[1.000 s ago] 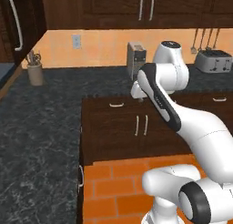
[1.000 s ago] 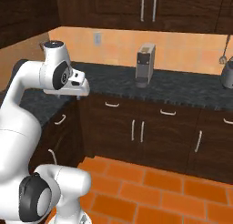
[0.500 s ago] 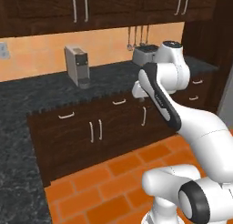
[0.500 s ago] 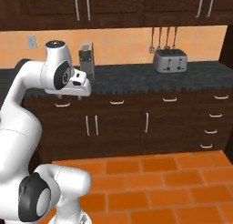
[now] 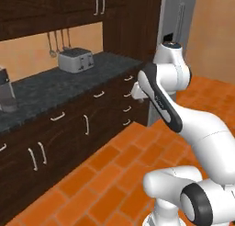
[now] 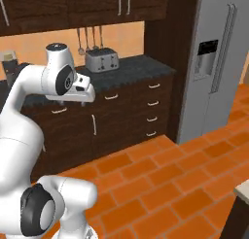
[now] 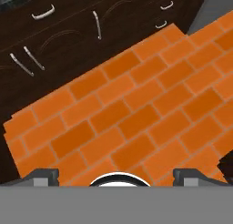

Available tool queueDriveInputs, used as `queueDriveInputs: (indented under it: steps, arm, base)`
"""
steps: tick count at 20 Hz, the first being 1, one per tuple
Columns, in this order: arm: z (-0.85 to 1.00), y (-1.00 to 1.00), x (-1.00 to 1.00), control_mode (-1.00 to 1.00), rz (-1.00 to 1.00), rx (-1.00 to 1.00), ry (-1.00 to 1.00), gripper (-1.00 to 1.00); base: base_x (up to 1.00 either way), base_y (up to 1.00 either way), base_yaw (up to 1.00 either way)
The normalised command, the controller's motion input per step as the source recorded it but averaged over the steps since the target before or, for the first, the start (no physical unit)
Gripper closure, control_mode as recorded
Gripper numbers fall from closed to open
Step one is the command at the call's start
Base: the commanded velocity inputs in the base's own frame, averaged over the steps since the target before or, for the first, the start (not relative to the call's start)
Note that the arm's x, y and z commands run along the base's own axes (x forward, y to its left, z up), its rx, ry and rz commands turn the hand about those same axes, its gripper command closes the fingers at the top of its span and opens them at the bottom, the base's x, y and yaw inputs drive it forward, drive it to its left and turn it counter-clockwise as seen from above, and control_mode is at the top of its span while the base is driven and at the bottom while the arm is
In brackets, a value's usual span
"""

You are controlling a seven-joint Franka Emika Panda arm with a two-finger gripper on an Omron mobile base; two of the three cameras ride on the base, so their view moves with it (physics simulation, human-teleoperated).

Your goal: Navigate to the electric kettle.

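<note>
The electric kettle is out of view. My gripper (image 7: 116, 175) hangs over the orange brick floor (image 7: 136, 109) with dark cabinet doors (image 7: 68, 32) beyond it. Its two fingertips (image 7: 42, 174) stand wide apart at the bottom of the hand view, open with nothing between them. The hand is held folded close to the arm, at chest height in front of the lower cabinets (image 5: 138, 90) (image 6: 86, 94).
A silver toaster (image 5: 75, 59) (image 6: 101, 59) sits on the dark stone counter (image 5: 50, 85), utensils hanging above it. A grey coffee machine (image 5: 4, 88) stands at the far left. A tall steel fridge (image 6: 219, 63) closes the counter's right end. A pale table corner (image 6: 241, 192) juts in low right.
The whole scene has slid left in both base views: the base has turned right along the counter. The fridge has come into view. The arm keeps its pose.
</note>
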Motion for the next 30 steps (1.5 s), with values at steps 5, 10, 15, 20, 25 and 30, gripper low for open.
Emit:
queueDriveInputs:
  steps: [5,10,15,20,25,30]
  arm:
    - [0.0,0.0,0.0,1.0,0.0,0.0,0.0,-1.0]
    - [0.0,0.0,0.0,1.0,0.0,0.0,0.0,-1.0]
    - [0.0,0.0,0.0,1.0,0.0,0.0,0.0,-1.0]
    - [0.0,0.0,0.0,1.0,0.0,0.0,0.0,-1.0]
    - [0.0,0.0,0.0,1.0,0.0,0.0,0.0,-1.0]
    - [0.0,0.0,0.0,1.0,0.0,0.0,0.0,-1.0]
  base:
    - [0.0,-0.21,-0.78]
    - [0.06,-0.17,-0.8]
    - [0.14,-0.24,-0.81]
    - [0.16,-0.32,-0.78]
    - [0.37,-0.42,-0.74]
    - [0.79,-0.68,-0.65]
